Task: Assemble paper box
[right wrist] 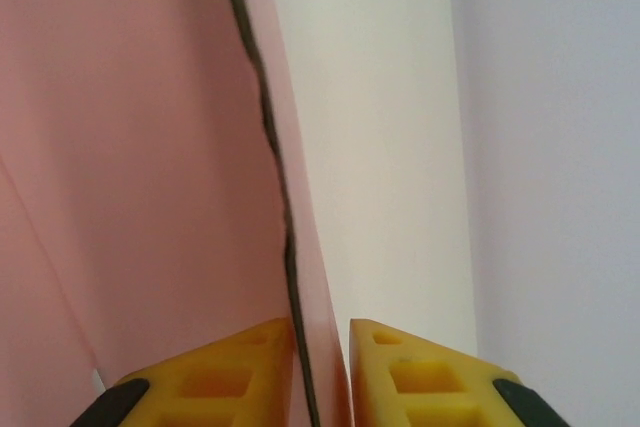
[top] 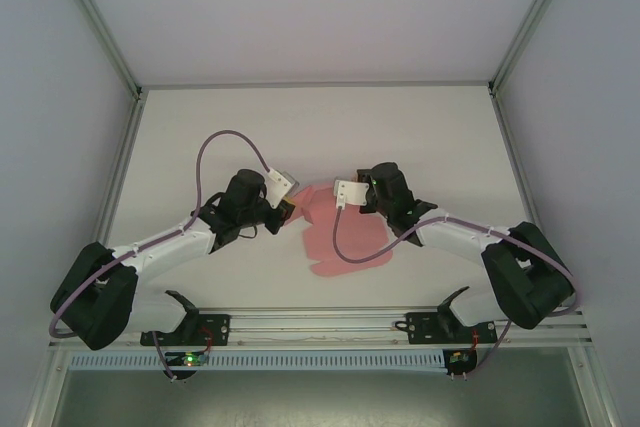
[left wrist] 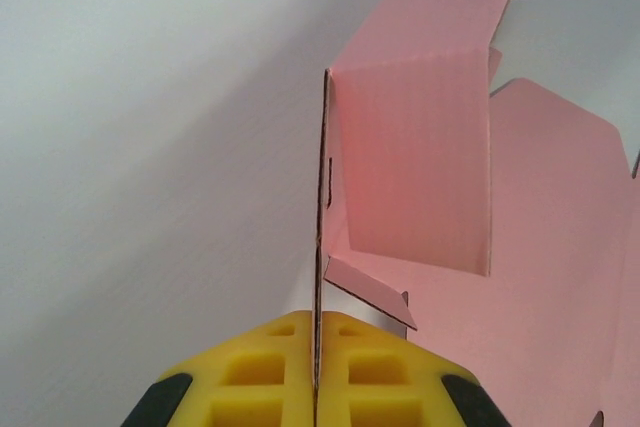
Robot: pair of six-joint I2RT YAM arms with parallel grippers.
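White tabletop [top: 200, 147] carries the paper box [top: 350, 242] at centre: a pink card sheet, partly folded. The left gripper [left wrist: 315, 372] is clamped on an upright wall; the right gripper [right wrist: 321, 372] straddles a panel, grip unconfirmed. Card is likely light and crease-prone — hold beside fold lines.

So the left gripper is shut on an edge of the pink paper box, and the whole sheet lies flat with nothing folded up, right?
Not flat. The left gripper is shut on an edge of the pink paper box, but panels are folded up from the sheet, as the left wrist view shows.
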